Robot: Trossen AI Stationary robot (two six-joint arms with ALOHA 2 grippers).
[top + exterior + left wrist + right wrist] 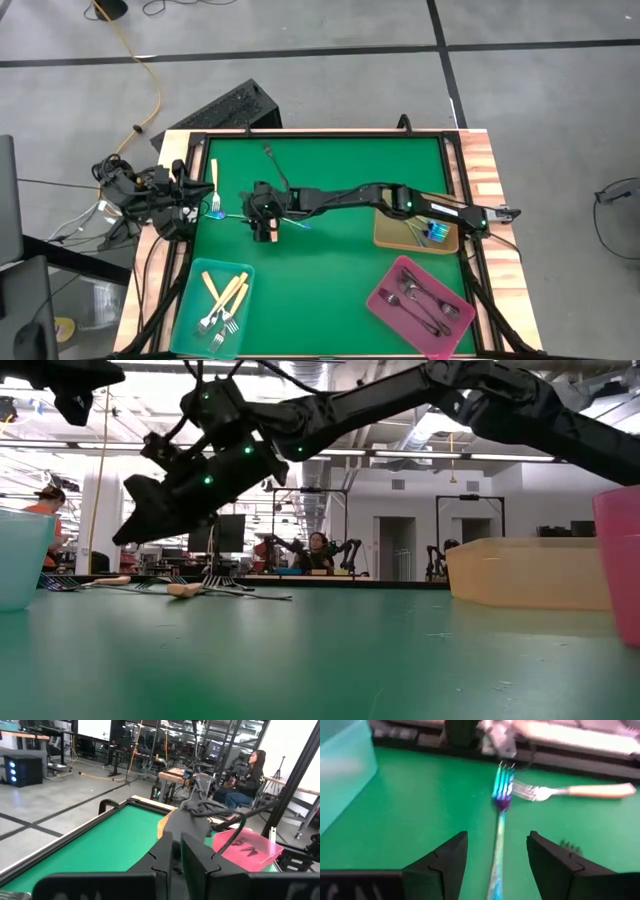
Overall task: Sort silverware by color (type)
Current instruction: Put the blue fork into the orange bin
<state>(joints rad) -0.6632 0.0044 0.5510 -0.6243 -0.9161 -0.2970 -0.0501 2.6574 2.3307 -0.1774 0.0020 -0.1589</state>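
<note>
An iridescent blue fork [499,815] lies flat on the green table, also seen in the high view [224,212]. My right gripper [497,840] is open above the fork's handle, with one finger on either side and no contact. In the low view my right gripper [150,520] hangs clear of the table. A cream-handled fork [590,791] lies with its tines beside the blue fork's tines. A dark fork [272,157] lies farther back. My left gripper [175,854] is shut with nothing in it and waits at the table's left edge [175,195].
The teal tray [205,275] at the near left holds cream-handled forks. A tan tray [392,238] holding blue forks stands under the right arm. The pink tray [385,300] at the near right holds dark forks. Bare green table lies between them.
</note>
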